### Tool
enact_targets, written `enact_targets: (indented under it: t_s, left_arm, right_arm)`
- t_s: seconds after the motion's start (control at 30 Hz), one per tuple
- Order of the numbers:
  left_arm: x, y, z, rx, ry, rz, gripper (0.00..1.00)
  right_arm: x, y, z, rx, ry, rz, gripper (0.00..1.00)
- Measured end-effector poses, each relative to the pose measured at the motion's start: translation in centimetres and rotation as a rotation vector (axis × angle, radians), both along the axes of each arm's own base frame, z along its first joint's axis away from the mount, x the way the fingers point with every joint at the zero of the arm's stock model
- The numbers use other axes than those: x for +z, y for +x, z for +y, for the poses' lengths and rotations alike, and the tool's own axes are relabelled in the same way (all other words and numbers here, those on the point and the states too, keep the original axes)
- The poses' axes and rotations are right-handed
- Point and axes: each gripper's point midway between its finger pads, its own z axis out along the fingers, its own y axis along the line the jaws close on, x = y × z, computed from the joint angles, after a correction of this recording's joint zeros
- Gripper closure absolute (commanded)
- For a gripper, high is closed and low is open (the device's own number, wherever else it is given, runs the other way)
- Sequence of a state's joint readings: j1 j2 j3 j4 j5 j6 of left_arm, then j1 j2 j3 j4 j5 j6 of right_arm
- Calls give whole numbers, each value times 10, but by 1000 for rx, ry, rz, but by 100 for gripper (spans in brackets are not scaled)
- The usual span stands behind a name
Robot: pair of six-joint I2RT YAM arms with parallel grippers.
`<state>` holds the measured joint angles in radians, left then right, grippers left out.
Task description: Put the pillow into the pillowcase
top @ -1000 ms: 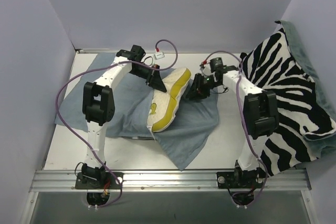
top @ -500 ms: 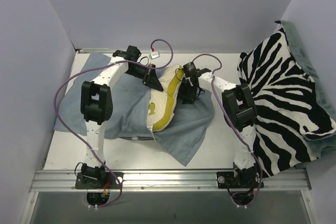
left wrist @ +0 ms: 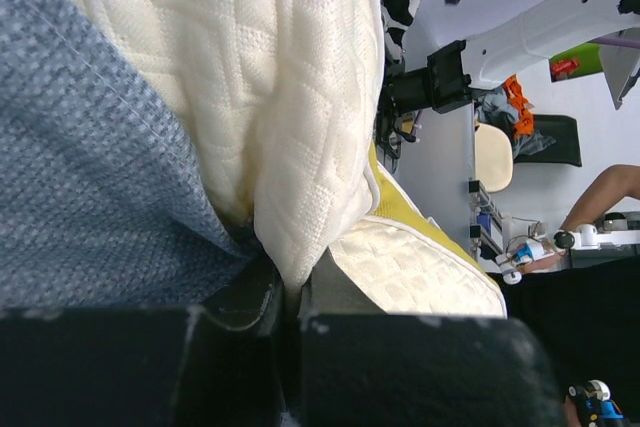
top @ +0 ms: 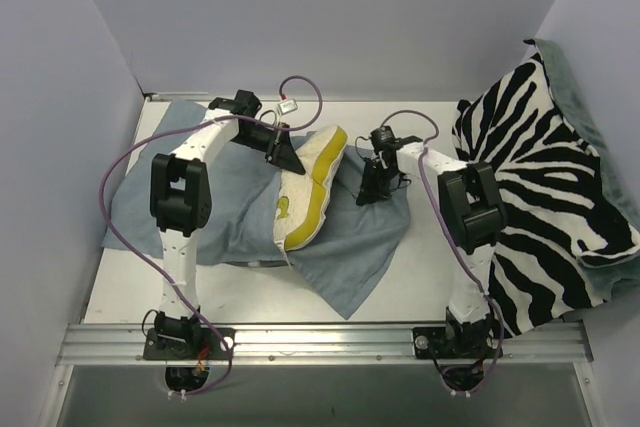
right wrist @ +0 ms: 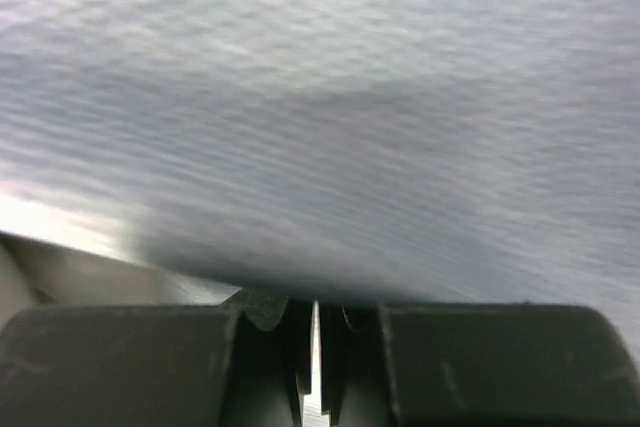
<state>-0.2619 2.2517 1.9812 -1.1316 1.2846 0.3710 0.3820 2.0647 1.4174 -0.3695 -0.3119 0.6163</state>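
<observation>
White tabletop (top: 240,292): pillow (top: 305,192) pinched in left gripper (left wrist: 290,292), right gripper (right wrist: 314,312) pressed together at pillowcase (top: 350,247).

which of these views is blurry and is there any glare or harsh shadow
Right wrist view: the limp blue-grey fabric pillowcase is smeared into streaks by blur, only the black right fingers look crisp. Left wrist view: sharp on the cream-white dimpled knit pillow, its background bright. Top external view: evenly lit, sharp, only soft shadows, no glare.
</observation>
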Motion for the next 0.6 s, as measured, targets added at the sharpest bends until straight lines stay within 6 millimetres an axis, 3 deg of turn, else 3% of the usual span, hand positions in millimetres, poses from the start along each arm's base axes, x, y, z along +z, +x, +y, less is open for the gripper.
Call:
enact_targets:
  t_s: [0.17,0.3,0.4,0.5,0.53,0.6]
  left_arm:
    - [-11,-1,10,22,10,39,100]
    - [-14,-3,11,22,15,51,100]
    - [-14,-3,11,21,14,50,100]
    - [-14,-3,10,19,14,49,100]
    - [-14,-3,10,19,13,48,100]
    - [-13,-2,10,20,13,48,100]
  right_arm:
    - [3,-10,-57,60,-12,37,100]
    - [19,-5,-80,94,68,2,100]
    - [44,-3,-64,143,194,-56,97]
    - [65,-4,-33,205,282,-98,70]
    - [69,-5,-21,214,301,-105,55]
    - [74,-8,5,221,328,-111,48]
